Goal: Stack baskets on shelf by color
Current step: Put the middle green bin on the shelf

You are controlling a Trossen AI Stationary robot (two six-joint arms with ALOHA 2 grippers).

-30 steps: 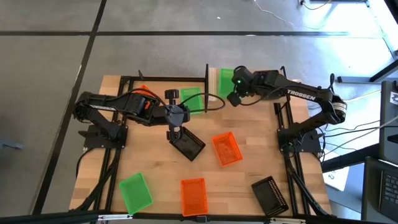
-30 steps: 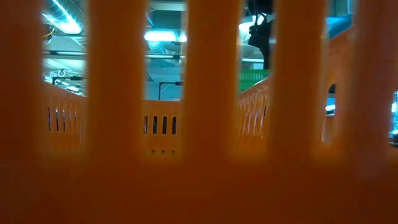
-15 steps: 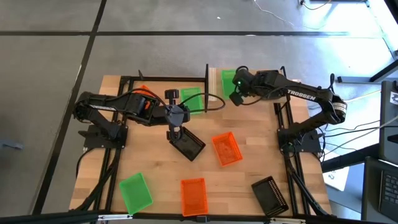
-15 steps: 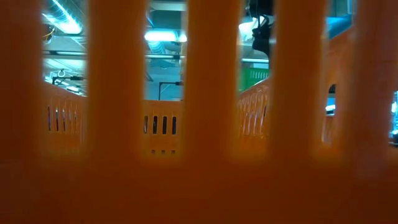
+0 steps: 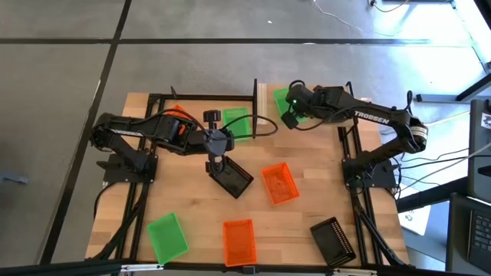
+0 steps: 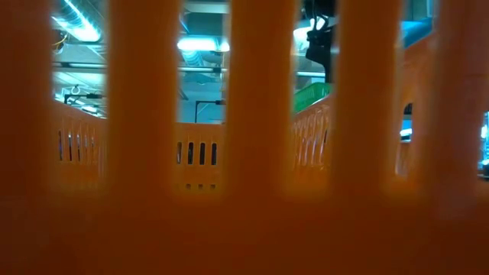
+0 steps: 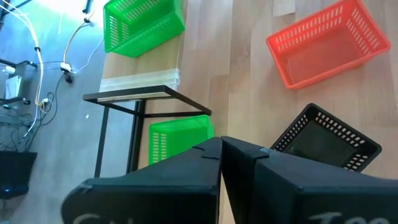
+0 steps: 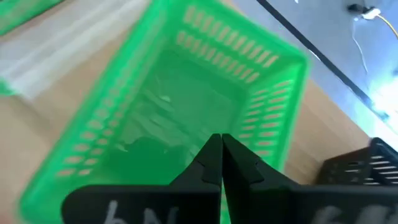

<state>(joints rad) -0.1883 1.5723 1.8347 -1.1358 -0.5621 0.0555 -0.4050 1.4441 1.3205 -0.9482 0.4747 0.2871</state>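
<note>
Since a second ago, the right gripper (image 5: 287,116) has shifted slightly and the green basket (image 5: 279,95) under it at the shelf's (image 5: 265,98) right end has turned a little; the left gripper (image 5: 215,165) stays at the black basket (image 5: 233,179) mid-table. Both grippers' jaws are together; the left clamps no rim, and whether the right clamps one cannot be told. The wooden table (image 5: 307,211) stands on grey floor. Another green basket (image 5: 236,123) sits by the shelf. All visible baskets look empty.
</note>
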